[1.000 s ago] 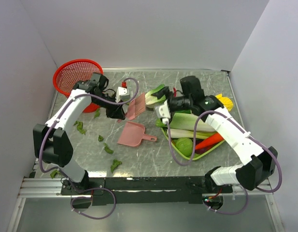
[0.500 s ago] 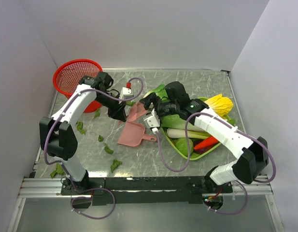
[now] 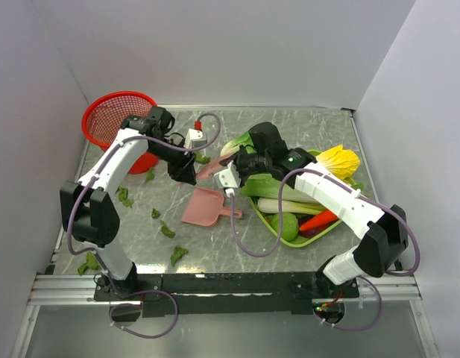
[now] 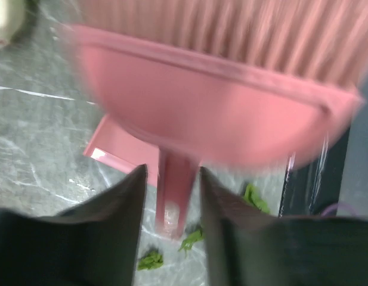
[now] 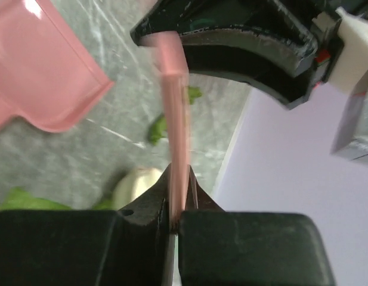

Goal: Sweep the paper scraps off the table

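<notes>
Item: pink brush [image 3: 209, 168], held off the table [image 3: 312, 123] near its middle, between the two arms. Right gripper [image 5: 179, 190]: fingers pressed together on a thin pink edge of the brush, seen edge-on in the right wrist view. Left gripper [image 4: 173, 179]: fingers flank the brush handle closely, with a sliver of table showing on one side. That view is blurred, but they are opening and do not clamp the handle. Brush head and bristles fill the upper part of the left wrist view. Item: pink dustpan [image 3: 203, 207], flat on the table just below the brush, touched by neither gripper. Item: paper scraps [image 3: 167, 230], dark green, loose on the left half of the table. Several lie between the dustpan and the left arm, one near the front edge, one at the front-left corner by the frame, and a few beside the red basket [image 3: 110, 119]. Basket stands at the far-left corner. Item: lime green tray [image 3: 313, 240] on the right side, loaded with toy vegetables [image 3: 282, 205], under the right arm.
</notes>
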